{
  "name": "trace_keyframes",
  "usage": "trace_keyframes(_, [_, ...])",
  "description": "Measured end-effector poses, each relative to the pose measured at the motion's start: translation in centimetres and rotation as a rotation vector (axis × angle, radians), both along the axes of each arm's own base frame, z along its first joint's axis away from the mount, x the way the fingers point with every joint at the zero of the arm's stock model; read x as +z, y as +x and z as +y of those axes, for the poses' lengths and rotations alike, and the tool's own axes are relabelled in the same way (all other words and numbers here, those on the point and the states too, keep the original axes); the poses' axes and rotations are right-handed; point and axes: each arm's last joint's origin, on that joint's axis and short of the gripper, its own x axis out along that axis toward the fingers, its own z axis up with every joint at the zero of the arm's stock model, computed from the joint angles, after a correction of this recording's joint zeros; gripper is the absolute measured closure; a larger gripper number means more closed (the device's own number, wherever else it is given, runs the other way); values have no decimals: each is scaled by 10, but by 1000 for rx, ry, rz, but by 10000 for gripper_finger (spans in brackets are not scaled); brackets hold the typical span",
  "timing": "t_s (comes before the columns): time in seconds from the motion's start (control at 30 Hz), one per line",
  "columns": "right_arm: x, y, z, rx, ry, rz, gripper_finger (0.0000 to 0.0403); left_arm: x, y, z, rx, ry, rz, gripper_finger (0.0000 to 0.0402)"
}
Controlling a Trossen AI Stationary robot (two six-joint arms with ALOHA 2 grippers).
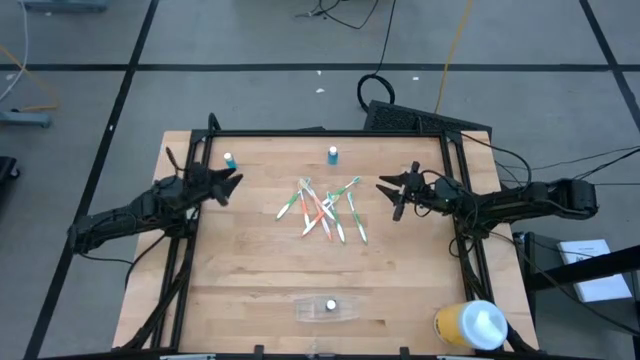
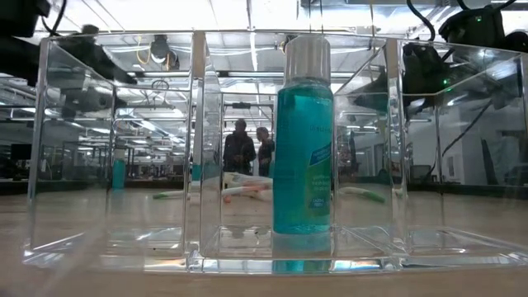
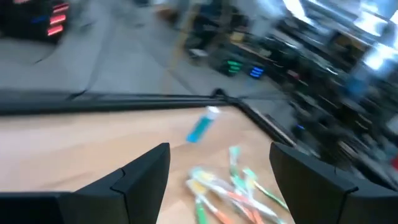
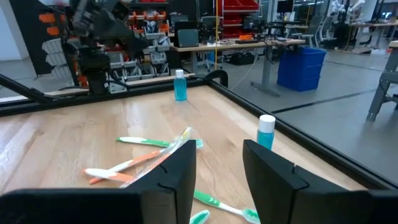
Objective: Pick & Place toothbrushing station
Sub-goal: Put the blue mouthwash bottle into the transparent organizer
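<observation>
The toothbrushing station [image 1: 330, 309] is a clear plastic holder that rests flat on its base near the table's near edge. It fills the low view [image 2: 124, 148]. A teal bottle [image 2: 303, 140] stands upright in its middle compartment. My left gripper [image 1: 232, 188] is open and empty above the table's left side. In the left wrist view [image 3: 217, 168] it faces a pile of toothbrushes [image 1: 325, 210]. My right gripper [image 1: 388, 198] is open and empty on the pile's right, and also shows in the right wrist view [image 4: 219, 174]. Both grippers are far from the station.
Two small blue bottles stand near the far edge, one at the left [image 1: 229, 160] and one in the middle [image 1: 332, 154]. A yellow cup with a white lid [image 1: 472, 325] lies at the near right corner. A black frame [image 1: 320, 133] rims the table. People stand in the room behind [image 2: 247, 148].
</observation>
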Motion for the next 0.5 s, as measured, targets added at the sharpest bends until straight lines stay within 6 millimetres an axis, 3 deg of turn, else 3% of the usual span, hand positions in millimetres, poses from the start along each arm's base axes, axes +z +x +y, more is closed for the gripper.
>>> trace_keyframes(0.2, [2,-1,-3,-15,-5,-17,280,4,12,11,108,-148,257,119])
trace_keyframes(0.5, [7,-1,-3,-18,-21,-66,280,51,42,48,265,-298,735,119])
